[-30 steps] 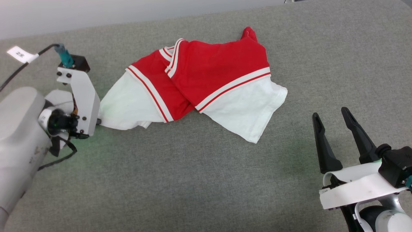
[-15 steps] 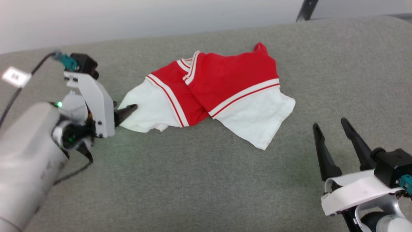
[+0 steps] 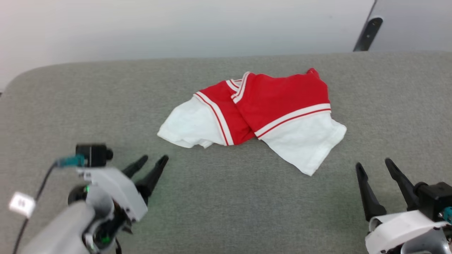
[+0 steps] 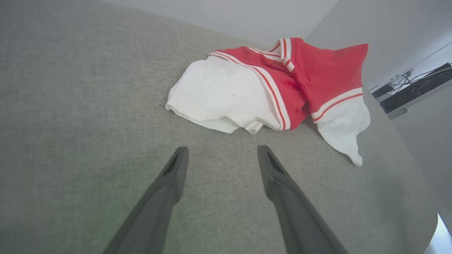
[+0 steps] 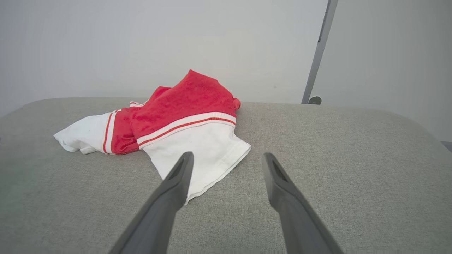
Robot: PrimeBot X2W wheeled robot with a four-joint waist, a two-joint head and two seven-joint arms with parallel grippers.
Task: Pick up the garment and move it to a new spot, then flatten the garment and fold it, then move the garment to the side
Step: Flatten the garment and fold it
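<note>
The garment [image 3: 268, 109] lies folded and bunched on the grey padded table [image 3: 219, 208], its red body in the middle and white sleeves out to each side. It also shows in the left wrist view as the garment [image 4: 268, 95] and in the right wrist view as the garment [image 5: 176, 120]. My left gripper [image 3: 154, 161] is open at the lower left, a little short of the white sleeve and apart from it. My right gripper [image 3: 374, 165] is open at the lower right, close to the other white sleeve, holding nothing.
A pale wall rises behind the table's far edge, and a dark slanted pole [image 3: 367, 33] stands at the back right. The table's rounded left corner [image 3: 14, 81] is in view. Cables and a dark bar [image 4: 413, 88] sit beyond the table's edge.
My left gripper has opened and let go of the white sleeve, then drawn back toward the near left. The head camera has tilted up, so the whole scene sits lower in the picture.
</note>
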